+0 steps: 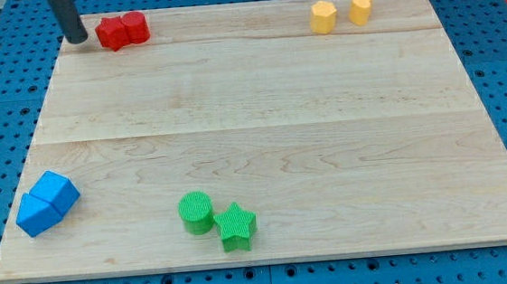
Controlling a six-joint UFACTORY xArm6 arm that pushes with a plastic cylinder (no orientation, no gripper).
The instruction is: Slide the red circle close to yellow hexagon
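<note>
Two red blocks are sitting together at the view's top left, and my tip [77, 38] is standing just off their left side, holding nothing, a bare rod end resting at board height. Touching pair, those reds: the left one [112, 33] is looking jagged, maybe a star, while the red circle [136, 27] is sitting on the right of it, rounder in outline. Across the top edge, well apart from them, the yellow hexagon [323, 17] is waiting, with a second yellow block [361, 8] just beside it on the view's right; I am judging the left, faceted one to be the hexagon, though the shapes are small. Pushing straight right from here is looking risky, since the tip would be driving the jagged red block first and shoving both along together. Better, I am thinking, to be swinging around the pair, slipping in between the two reds or coming at the circle from its left flank, then easing it rightward along the top strip of the wooden board [262, 141]. Keeping the push centred matters, as a round block is liable to roll off line. Slowing near the hexagon should be avoiding a knock.
</note>
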